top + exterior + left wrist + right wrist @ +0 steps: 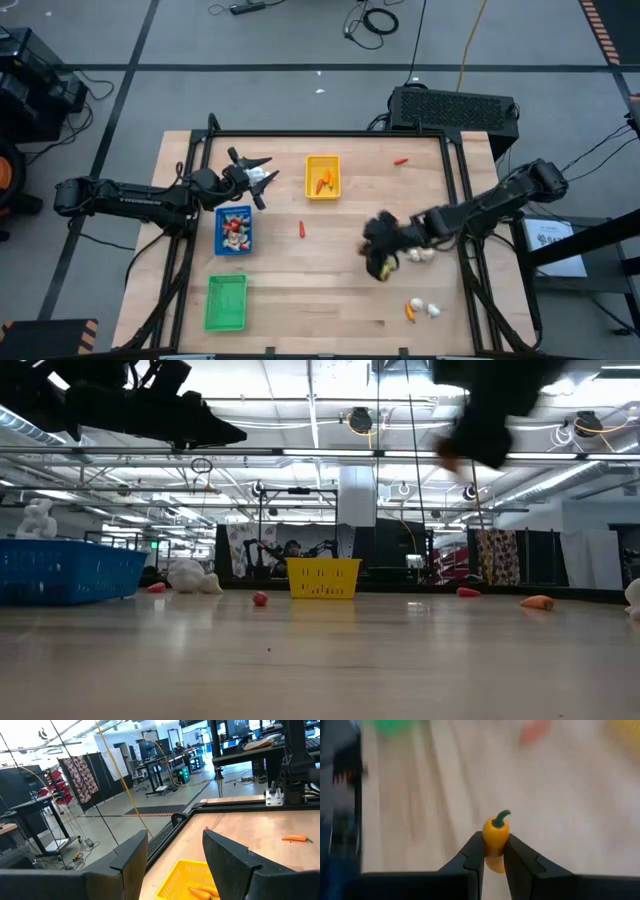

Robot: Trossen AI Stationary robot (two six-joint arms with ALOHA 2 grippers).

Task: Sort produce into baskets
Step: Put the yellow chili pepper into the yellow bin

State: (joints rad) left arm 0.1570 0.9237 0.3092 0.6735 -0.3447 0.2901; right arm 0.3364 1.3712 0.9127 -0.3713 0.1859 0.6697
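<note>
My right gripper (383, 262) is shut on a small orange-yellow toy pepper (496, 832) with a green stem, above the table's right middle. In the low view it hangs high above the tabletop (478, 430). My left gripper (262, 178) is open and empty, raised between the blue tray (234, 229) and the yellow tray (322, 177). The yellow tray holds orange pieces and also shows in the left wrist view (187, 880). The blue tray holds red-and-white pieces. The green tray (226, 302) stands near the front left. My right gripper pinches the pepper's lower body (495, 845) between its two fingertips. The stem end sticks out beyond the fingers. The pepper is lifted clear of the table.
Loose pieces lie on the table: a red one (302, 229) at the middle, an orange-red one (401, 160) at the far right, whitish bulbs (420, 255) beside my right gripper, and a small cluster (422, 308) near the front right. A black frame borders the table.
</note>
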